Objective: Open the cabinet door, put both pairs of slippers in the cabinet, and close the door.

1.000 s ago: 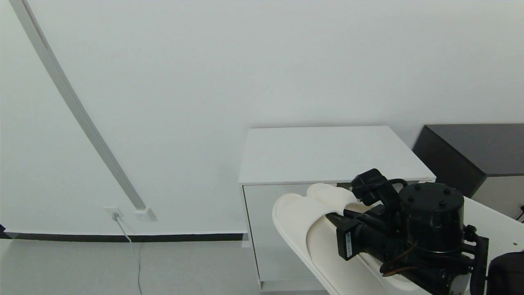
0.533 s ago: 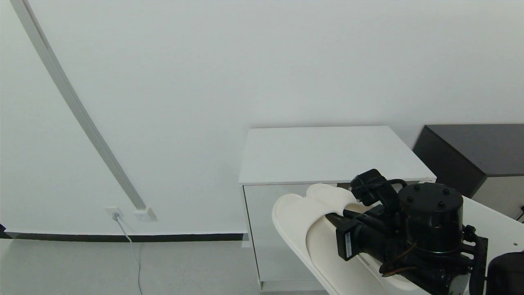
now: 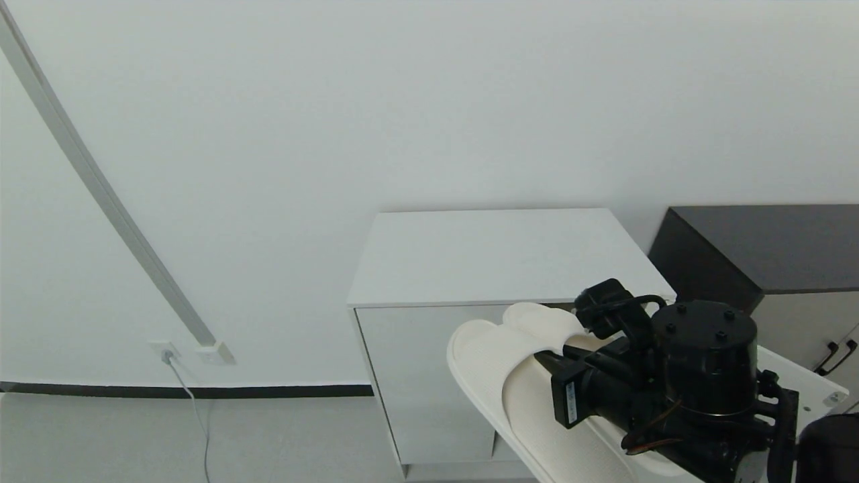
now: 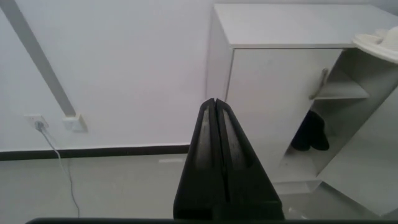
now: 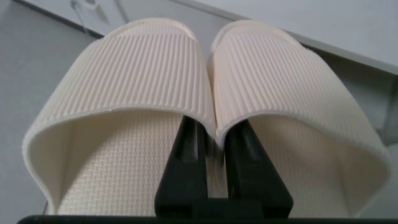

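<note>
Plain white wall [image 3: 429,100] backs the white cabinet [image 3: 490,255], whose door [image 4: 367,168] stands swung open at its right side. The right gripper [image 5: 214,140] is clamped on a pair of cream slippers [image 5: 149,81], pinching their inner edges and holding them in the air before the cabinet's front, below its top's front edge. The left gripper [image 4: 215,118] hangs apart, fingers pressed together on nothing. A dark cabinet [image 3: 765,248] stands beside.

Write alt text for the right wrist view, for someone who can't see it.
A pair of cream ribbed fabric slippers, side by side with toes pointing away, is pinched at its touching inner edges by a black pincer. Grey floor lies beyond.
</note>
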Motion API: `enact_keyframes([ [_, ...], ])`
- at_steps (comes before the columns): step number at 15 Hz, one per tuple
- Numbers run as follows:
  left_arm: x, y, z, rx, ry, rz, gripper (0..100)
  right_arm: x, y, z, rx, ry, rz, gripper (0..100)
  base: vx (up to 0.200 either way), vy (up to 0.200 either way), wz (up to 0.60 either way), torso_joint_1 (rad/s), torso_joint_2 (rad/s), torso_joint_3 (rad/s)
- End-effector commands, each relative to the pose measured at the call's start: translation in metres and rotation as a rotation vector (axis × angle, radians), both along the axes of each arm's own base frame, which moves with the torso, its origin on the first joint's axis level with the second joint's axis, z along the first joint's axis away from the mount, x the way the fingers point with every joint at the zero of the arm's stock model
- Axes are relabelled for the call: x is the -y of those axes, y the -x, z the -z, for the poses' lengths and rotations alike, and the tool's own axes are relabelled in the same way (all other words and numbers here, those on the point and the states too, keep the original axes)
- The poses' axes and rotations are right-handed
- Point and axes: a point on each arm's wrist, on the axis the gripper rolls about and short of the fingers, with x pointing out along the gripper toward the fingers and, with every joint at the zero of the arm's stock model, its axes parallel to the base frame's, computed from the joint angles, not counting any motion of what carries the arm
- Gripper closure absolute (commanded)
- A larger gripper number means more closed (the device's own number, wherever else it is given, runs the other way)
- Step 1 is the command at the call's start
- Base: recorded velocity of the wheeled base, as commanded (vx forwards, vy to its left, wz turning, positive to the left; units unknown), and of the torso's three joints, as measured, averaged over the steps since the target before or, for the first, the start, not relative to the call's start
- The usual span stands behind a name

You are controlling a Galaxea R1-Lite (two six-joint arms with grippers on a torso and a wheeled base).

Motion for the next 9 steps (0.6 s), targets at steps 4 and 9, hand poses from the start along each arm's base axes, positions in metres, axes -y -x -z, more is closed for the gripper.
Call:
enact_keyframes([
  [4,0.0000,0.0000,0.0000,0.000,-0.001,0.000,100,-0.0010,-0.0004,0.0063,-0.013,0.022,-0.001,100,0.000,-0.200,0.00,0.002,0.00,0.004],
  [9,0.0000,-0.0001,0.0000,-0.001,-0.001,0.001,100,-0.0002,0.0005,0.0080,-0.016,0.028,-0.003,100,0.000,-0.160,0.00,0.004,0.00,0.003],
])
